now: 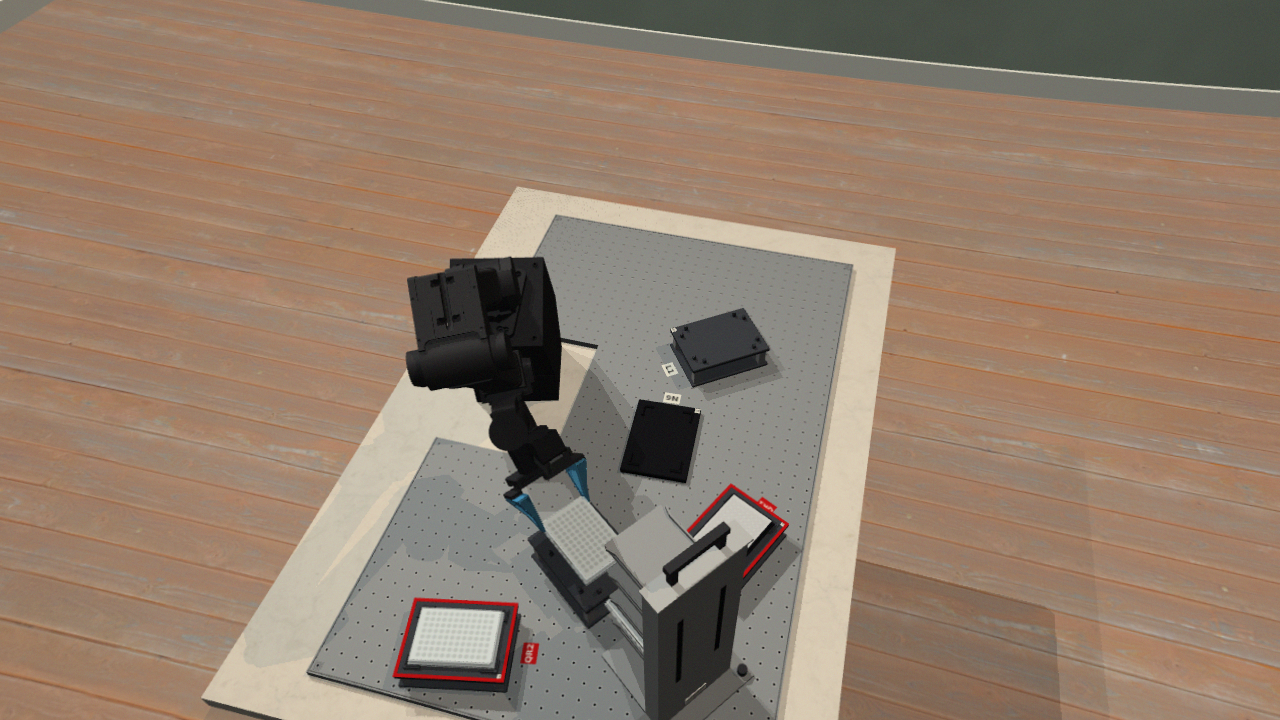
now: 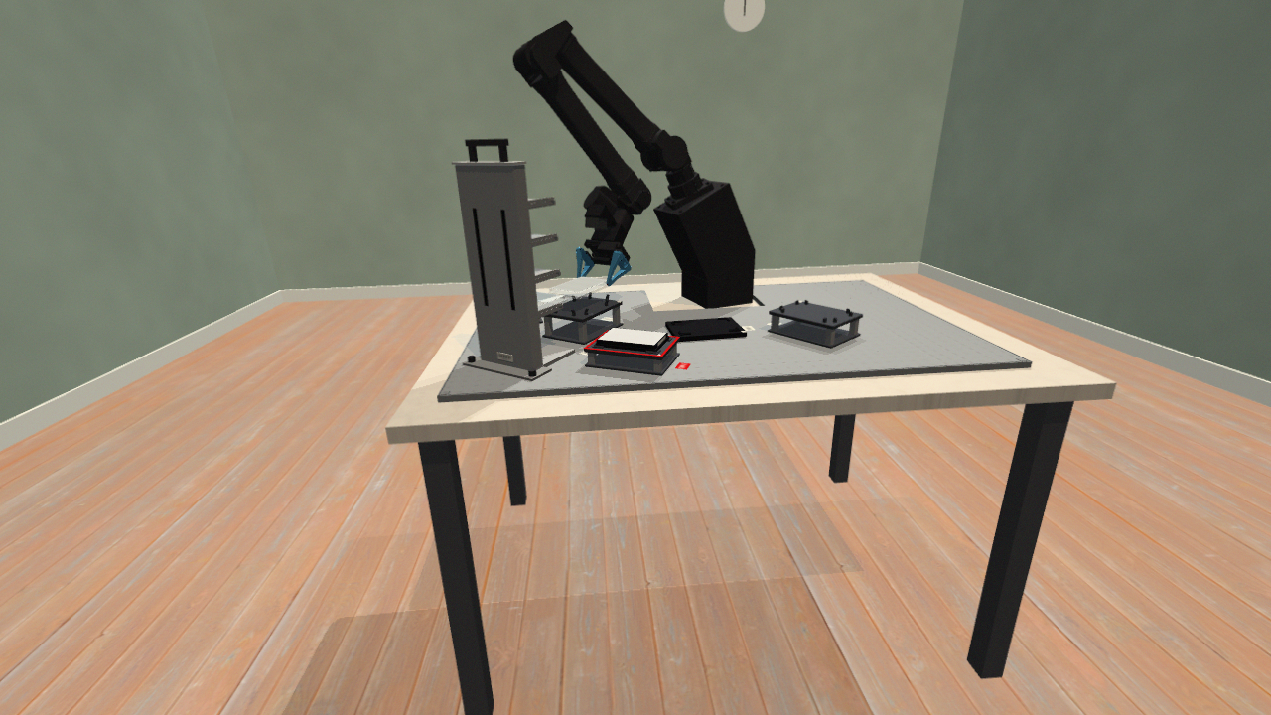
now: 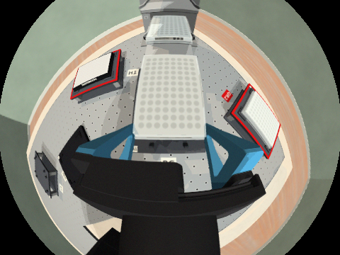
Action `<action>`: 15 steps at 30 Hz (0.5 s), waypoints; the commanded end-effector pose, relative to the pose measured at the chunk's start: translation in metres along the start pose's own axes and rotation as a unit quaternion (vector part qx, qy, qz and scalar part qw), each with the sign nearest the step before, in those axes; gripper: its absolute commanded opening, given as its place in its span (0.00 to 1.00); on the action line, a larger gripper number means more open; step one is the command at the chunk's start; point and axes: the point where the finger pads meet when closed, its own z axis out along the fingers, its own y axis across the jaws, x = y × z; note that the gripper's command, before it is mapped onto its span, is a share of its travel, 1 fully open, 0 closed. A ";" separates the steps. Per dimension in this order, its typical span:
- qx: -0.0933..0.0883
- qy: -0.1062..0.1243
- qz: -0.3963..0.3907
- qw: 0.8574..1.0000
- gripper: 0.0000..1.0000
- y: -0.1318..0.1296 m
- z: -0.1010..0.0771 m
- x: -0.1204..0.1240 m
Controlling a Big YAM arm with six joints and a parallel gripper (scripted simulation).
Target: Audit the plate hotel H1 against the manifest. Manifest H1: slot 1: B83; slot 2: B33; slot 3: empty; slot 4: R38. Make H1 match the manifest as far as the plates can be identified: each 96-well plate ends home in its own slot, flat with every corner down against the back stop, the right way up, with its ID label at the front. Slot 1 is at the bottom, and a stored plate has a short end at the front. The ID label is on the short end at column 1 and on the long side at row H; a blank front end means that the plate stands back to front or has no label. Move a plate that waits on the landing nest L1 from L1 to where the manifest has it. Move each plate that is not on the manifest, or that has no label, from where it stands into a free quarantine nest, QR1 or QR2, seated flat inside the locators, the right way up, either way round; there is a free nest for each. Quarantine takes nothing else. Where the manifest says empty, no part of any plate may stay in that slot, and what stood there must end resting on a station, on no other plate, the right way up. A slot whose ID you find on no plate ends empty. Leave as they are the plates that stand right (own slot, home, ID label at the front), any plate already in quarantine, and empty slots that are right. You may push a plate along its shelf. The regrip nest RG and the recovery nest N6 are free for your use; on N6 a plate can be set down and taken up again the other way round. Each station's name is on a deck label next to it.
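My gripper (image 1: 550, 499) is shut on a white 96-well plate (image 1: 577, 535), with the blue fingers on both long sides at its near end. It holds the plate flat, wells up, a little above the dark regrip nest (image 1: 581, 595) in front of the plate hotel H1 (image 1: 693, 617). I cannot read any ID label. The gripper also shows in the exterior view (image 2: 600, 264).
Both red-framed quarantine nests hold a plate: one front left (image 1: 454, 637), one to the right of the hotel (image 1: 738, 523). The raised landing nest L1 (image 1: 720, 344) and the flat black nest N6 (image 1: 660, 438) hold nothing. The arm's base (image 1: 483, 331) stands at the left.
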 end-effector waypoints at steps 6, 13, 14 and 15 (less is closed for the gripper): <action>-0.010 0.010 0.007 1.000 0.86 0.009 -0.013 -0.001; -0.010 0.010 0.007 1.000 0.86 0.009 -0.018 -0.006; -0.009 0.006 0.006 1.000 0.86 0.007 -0.015 -0.009; -0.007 0.005 0.006 1.000 0.86 0.006 -0.014 -0.010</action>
